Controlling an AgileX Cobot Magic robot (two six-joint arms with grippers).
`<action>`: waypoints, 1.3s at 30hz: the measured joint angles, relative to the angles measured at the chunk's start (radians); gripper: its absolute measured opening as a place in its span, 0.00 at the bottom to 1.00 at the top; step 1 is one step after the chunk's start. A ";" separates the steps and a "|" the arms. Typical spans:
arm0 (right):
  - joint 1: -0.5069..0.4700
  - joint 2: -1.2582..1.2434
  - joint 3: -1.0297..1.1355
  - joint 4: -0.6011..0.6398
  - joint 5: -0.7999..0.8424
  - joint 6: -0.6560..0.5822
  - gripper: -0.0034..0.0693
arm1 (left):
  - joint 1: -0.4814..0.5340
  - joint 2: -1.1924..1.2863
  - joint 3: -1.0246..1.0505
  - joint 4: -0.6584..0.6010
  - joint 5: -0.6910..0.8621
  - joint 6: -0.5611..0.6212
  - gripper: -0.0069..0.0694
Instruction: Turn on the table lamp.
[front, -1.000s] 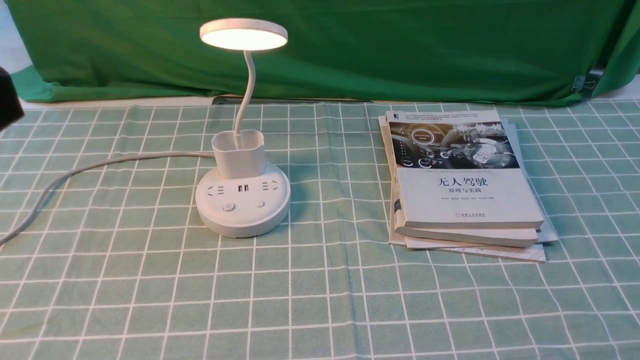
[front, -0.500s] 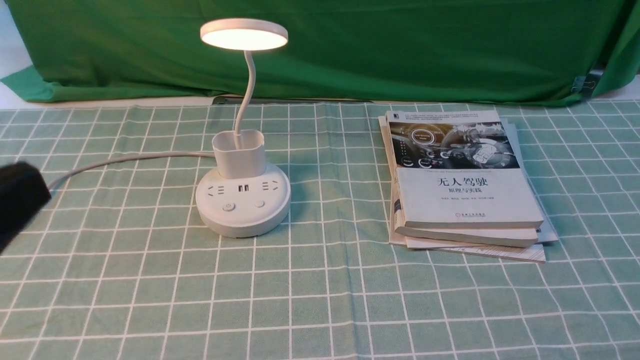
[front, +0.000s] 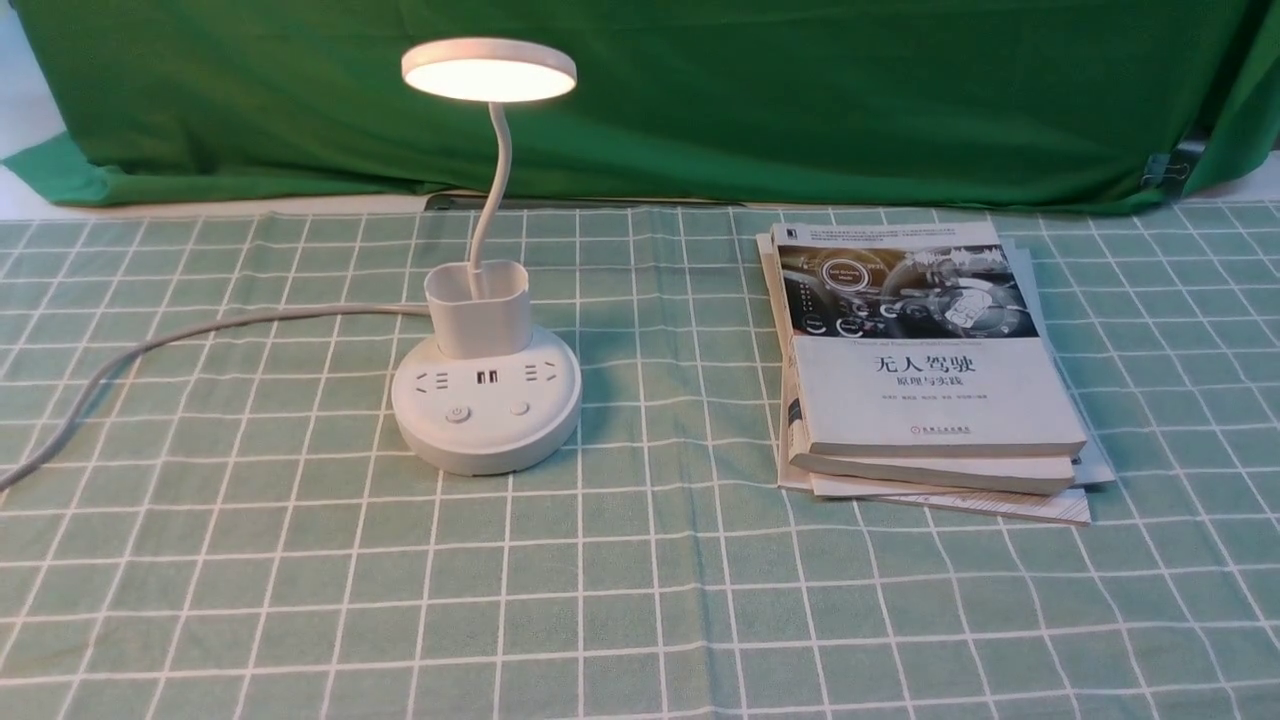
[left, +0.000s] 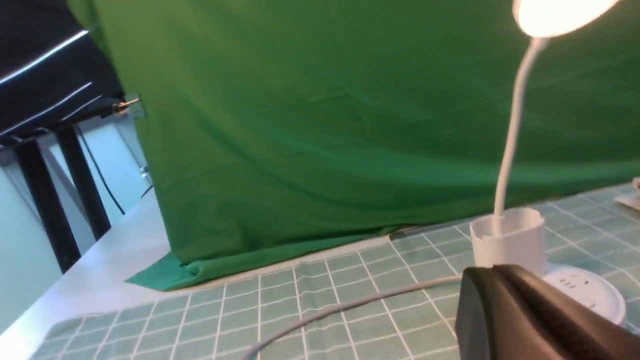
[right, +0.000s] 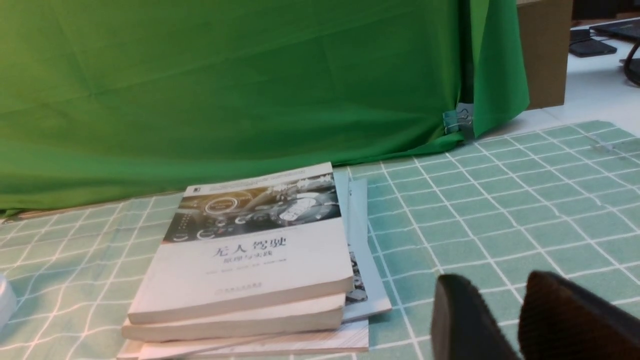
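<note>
**Lamp glowing, both arms low on the near side**

Nearest us, the right gripper (right: 517, 320) hangs low over the checked tablecloth (front: 640, 600), on the near right of the stack of books (front: 930, 390). Its jaws stand a little apart with nothing between them. The left gripper (left: 540, 320) also sits low, to the left of the table lamp (front: 485, 400), and its jaws are closed. The lamp stands left of centre with its disc head lit, and its cord (front: 200, 330) trails off to the left. The books lie well apart on its right. Farthest back hangs the green backdrop (front: 800, 100).
</note>
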 joint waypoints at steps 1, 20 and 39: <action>0.000 0.000 0.000 0.000 0.001 0.000 0.38 | 0.001 0.000 0.000 0.000 0.008 -0.010 0.09; 0.000 0.000 0.000 0.000 0.000 0.000 0.38 | 0.004 -0.003 0.002 -0.046 0.291 -0.244 0.09; 0.000 0.000 0.000 0.000 0.000 0.000 0.38 | 0.005 -0.003 0.002 -0.045 0.291 -0.244 0.09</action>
